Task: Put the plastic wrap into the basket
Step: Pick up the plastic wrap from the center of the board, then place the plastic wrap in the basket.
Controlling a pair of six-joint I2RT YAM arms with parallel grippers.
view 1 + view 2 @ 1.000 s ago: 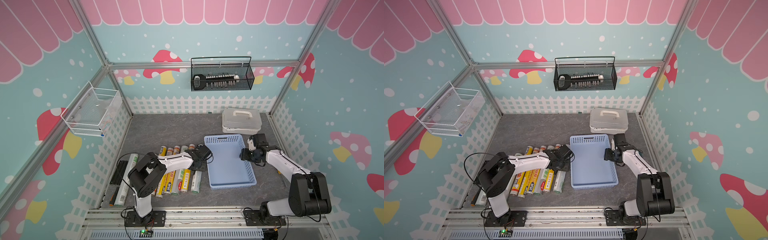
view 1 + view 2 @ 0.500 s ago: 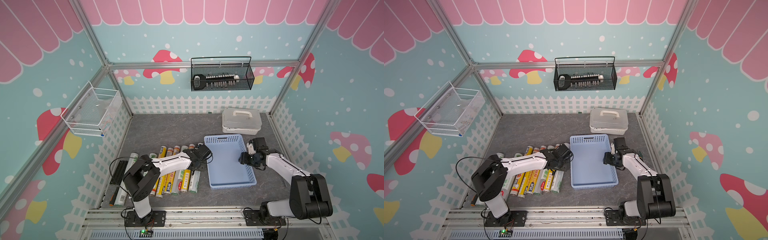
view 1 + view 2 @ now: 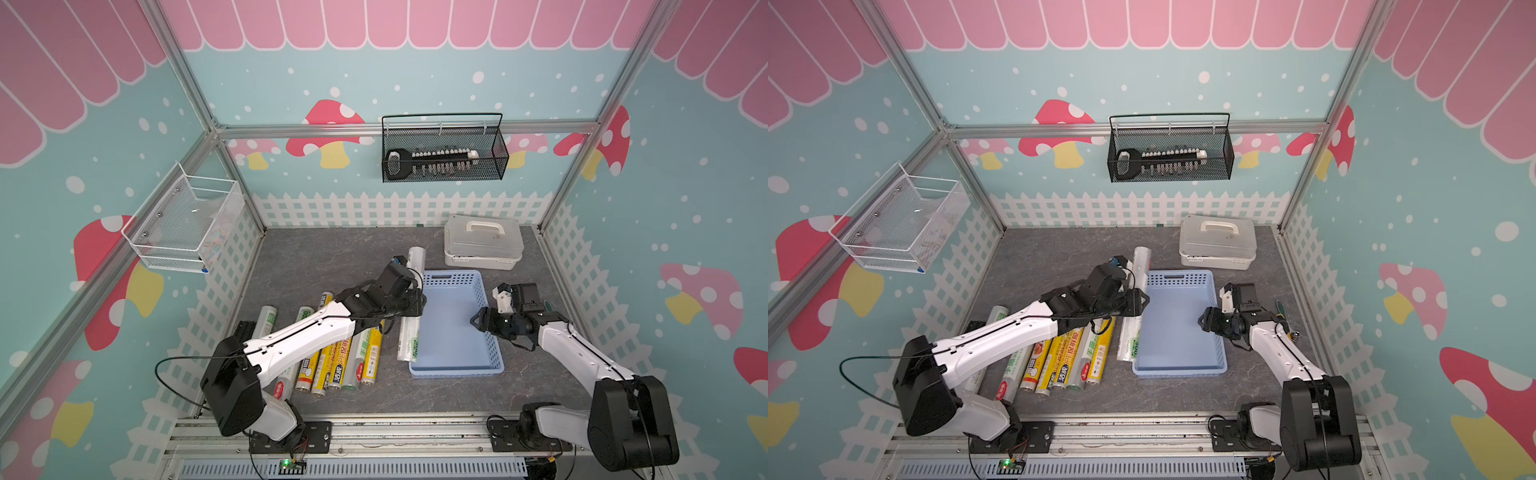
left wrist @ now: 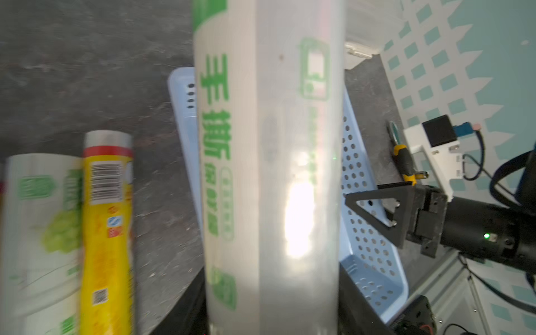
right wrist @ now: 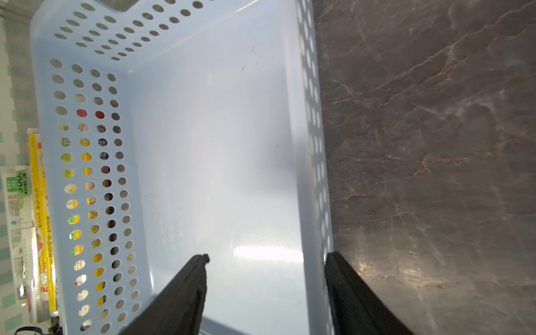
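Rolls of plastic wrap (image 3: 332, 361), yellow and clear-white, lie side by side on the grey table (image 3: 324, 257) at lower centre in both top views, just left of the light-blue basket (image 3: 457, 369). Left gripper (image 3: 413, 309) is clamped around the middle of one clear-white roll (image 3: 409, 340) with green lettering. It holds the roll lengthwise along the basket's left rim, the far end reaching past the basket's back edge. Whether the near end touches the table cannot be told. Right gripper (image 5: 266, 256), at centre right in the top views, has its jaws apart across the basket's right wall, one finger (image 5: 185, 293) inside and the other outside against it. Behind the basket sits a pale lidded box (image 3: 482, 245). A black wire-mesh basket (image 3: 444, 166) hangs on the back wall, and a white wire-mesh basket (image 3: 183, 224) at upper left.
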